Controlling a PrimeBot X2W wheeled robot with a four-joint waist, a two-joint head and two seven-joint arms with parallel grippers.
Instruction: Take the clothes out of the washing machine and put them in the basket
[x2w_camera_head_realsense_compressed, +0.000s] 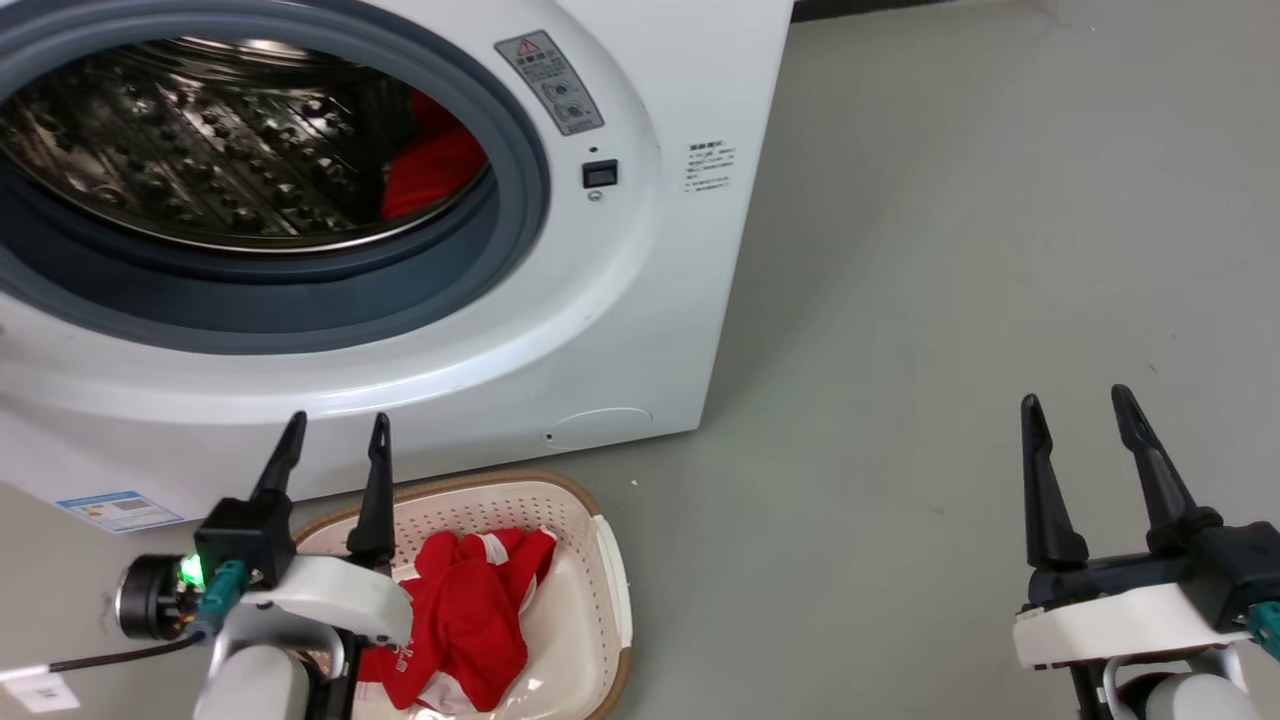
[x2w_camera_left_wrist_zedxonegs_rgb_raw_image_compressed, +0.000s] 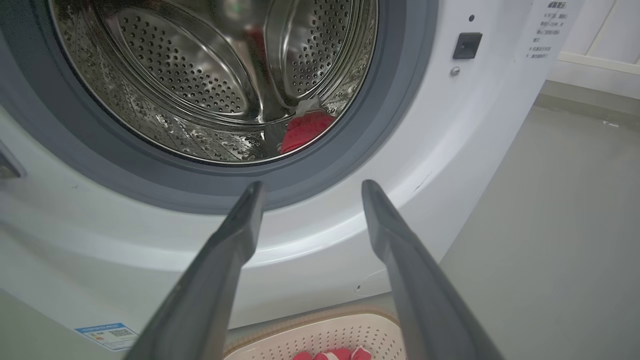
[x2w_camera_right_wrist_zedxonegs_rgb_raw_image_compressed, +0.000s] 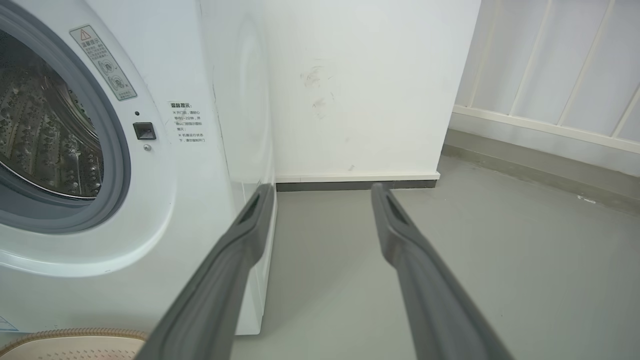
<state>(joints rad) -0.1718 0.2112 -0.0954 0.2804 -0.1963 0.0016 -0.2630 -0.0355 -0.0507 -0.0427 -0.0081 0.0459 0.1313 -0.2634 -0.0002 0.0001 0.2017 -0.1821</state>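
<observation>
The white washing machine (x2w_camera_head_realsense_compressed: 620, 300) stands with its grey-ringed porthole uncovered, and red clothes (x2w_camera_head_realsense_compressed: 432, 165) lie at the right side of the steel drum (x2w_camera_left_wrist_zedxonegs_rgb_raw_image_compressed: 200, 75). The same red clothes (x2w_camera_left_wrist_zedxonegs_rgb_raw_image_compressed: 302, 134) show low in the drum in the left wrist view. On the floor in front sits the cream basket (x2w_camera_head_realsense_compressed: 600, 570) with a red garment (x2w_camera_head_realsense_compressed: 465, 620) in it. My left gripper (x2w_camera_head_realsense_compressed: 335, 430) is open and holds nothing, above the basket's left side and below the porthole. My right gripper (x2w_camera_head_realsense_compressed: 1078, 402) is open over bare floor to the right.
Grey floor (x2w_camera_head_realsense_compressed: 950, 300) stretches to the right of the machine. A white wall (x2w_camera_right_wrist_zedxonegs_rgb_raw_image_compressed: 370, 85) with a dark skirting strip stands behind it, and a pale railing (x2w_camera_right_wrist_zedxonegs_rgb_raw_image_compressed: 550, 65) runs at the far right. A blue-and-white label (x2w_camera_head_realsense_compressed: 118, 511) is stuck low on the machine's front.
</observation>
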